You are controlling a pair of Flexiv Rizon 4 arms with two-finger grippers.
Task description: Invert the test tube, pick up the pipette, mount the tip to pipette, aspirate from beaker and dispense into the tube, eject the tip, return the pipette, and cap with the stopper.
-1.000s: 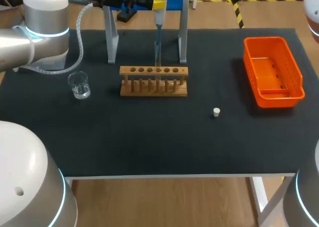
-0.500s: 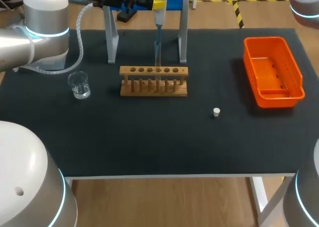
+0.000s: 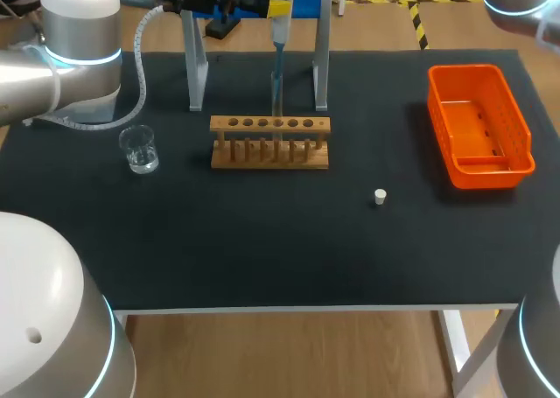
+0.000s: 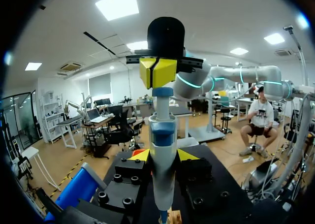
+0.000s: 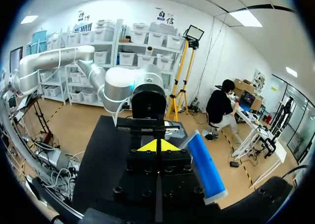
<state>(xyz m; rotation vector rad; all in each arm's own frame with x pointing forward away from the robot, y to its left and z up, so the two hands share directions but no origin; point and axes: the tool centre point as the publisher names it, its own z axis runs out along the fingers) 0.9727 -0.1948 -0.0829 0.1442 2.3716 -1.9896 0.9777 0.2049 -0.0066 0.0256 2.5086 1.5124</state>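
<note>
Bench point(image 3: 262, 249): black-topped and seen from above and behind, with its things spread across the far half.
Stopper point(image 3: 380, 197): a small white plug nearest the front, right of middle and well apart from everything else. It is likely parked there for the final capping.
Beaker point(image 3: 138, 149): clear glass at the left, apart from the rack, where the pipette can reach it.
Rack point(image 3: 269, 142): wooden, mid-bench, with a row of holes on top. The tube in it is clear and stands under the pipette's tip.
Basket point(image 3: 477, 67): orange, at the right edge, probably meant for the spent tip.
Pipette point(image 4: 162, 150): upright over the rack, its tip running down to the row of holes. This looks like the dispensing step.
Left jaws: clenched on the pipette's body from both sides, keeping it plumb.
Right jaws: closed on nothing, their yellow tips together right at the plunger's top, placed to press down.
Stand point(image 3: 322, 57): two metal legs at the far side, flanking the pipette and leaving little room sideways.
</note>
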